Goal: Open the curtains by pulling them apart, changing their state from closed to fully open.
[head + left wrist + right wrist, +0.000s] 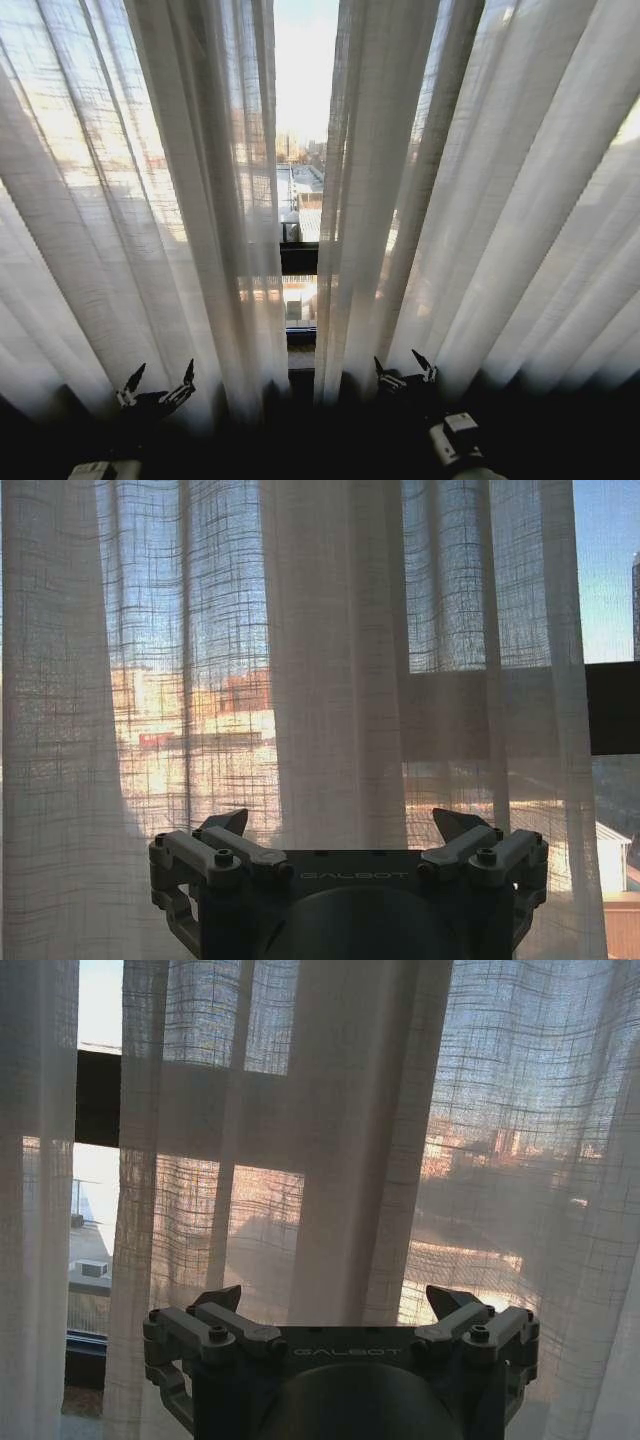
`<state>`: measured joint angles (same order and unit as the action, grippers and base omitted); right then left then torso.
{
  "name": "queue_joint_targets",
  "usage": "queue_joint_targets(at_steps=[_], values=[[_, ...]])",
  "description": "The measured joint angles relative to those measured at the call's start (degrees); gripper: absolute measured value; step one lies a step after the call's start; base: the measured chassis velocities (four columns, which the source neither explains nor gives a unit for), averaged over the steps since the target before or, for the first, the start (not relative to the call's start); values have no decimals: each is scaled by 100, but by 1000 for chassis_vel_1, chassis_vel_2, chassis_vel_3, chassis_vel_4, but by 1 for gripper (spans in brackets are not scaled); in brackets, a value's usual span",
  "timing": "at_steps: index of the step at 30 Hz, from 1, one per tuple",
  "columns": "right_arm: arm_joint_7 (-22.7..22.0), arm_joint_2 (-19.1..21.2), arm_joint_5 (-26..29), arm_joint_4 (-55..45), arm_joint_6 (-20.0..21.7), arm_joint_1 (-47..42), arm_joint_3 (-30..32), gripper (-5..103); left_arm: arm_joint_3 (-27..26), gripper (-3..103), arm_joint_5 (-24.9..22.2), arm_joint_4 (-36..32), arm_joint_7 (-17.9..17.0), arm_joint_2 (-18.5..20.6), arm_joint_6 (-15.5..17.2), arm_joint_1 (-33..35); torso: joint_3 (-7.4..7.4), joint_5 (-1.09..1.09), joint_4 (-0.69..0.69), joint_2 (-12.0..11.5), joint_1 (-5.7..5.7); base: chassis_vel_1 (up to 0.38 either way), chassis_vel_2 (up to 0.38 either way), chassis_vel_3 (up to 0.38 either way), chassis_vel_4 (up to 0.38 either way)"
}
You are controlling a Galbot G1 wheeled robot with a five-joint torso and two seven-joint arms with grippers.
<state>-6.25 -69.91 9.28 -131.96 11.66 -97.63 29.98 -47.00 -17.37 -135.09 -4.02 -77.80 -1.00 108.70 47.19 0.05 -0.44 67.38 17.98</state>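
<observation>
Sunlit rooftops showed through a narrow gap between the curtains, with a dark frame bar (298,257) crossing it. From the head view, the left panel (130,200) and right panel (480,200) hung either side of that gap, the left gripper (157,386) and right gripper (405,372) low before their hems. Each wrist view added the close detail: the left gripper (340,830) and right gripper (340,1305) stood with jaws spread wide, holding nothing, pleated cloth hanging just beyond the fingertips.
</observation>
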Motion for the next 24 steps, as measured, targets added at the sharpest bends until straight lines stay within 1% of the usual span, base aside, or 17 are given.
queue_joint_targets(at_steps=[2,13,17,18,21,22,24], values=[[4,8,-1,5,-2,8,-8,100,-2,100,4,-2,1,-20,-1,12,0,-4,0,0,0,-60,16,46,-22],[7,26,-1,31,-77,20,-77,100,-10,100,23,-6,0,-38,-23,36,0,-5,0,0,2,-45,62,45,-68],[91,217,361,168,-46,192,-429,100,-30,100,30,-15,0,-48,-24,55,0,-5,-1,0,4,-9,7,14,-9],[91,217,361,168,-46,192,-429,100,-30,100,30,-15,0,-48,-24,55,0,-5,-1,0,4,0,0,0,0],[97,380,613,369,68,544,-845,100,-174,100,31,-49,-5,-125,-54,155,-1,-4,1,0,2,0,0,0,0],[84,414,678,454,80,680,-990,100,-257,100,23,-58,-3,-169,-110,227,-1,-4,1,0,1,0,0,0,0],[71,431,738,515,81,753,-1066,100,-309,100,19,-58,-3,-198,-138,265,-1,-3,2,0,1,0,0,0,0]])
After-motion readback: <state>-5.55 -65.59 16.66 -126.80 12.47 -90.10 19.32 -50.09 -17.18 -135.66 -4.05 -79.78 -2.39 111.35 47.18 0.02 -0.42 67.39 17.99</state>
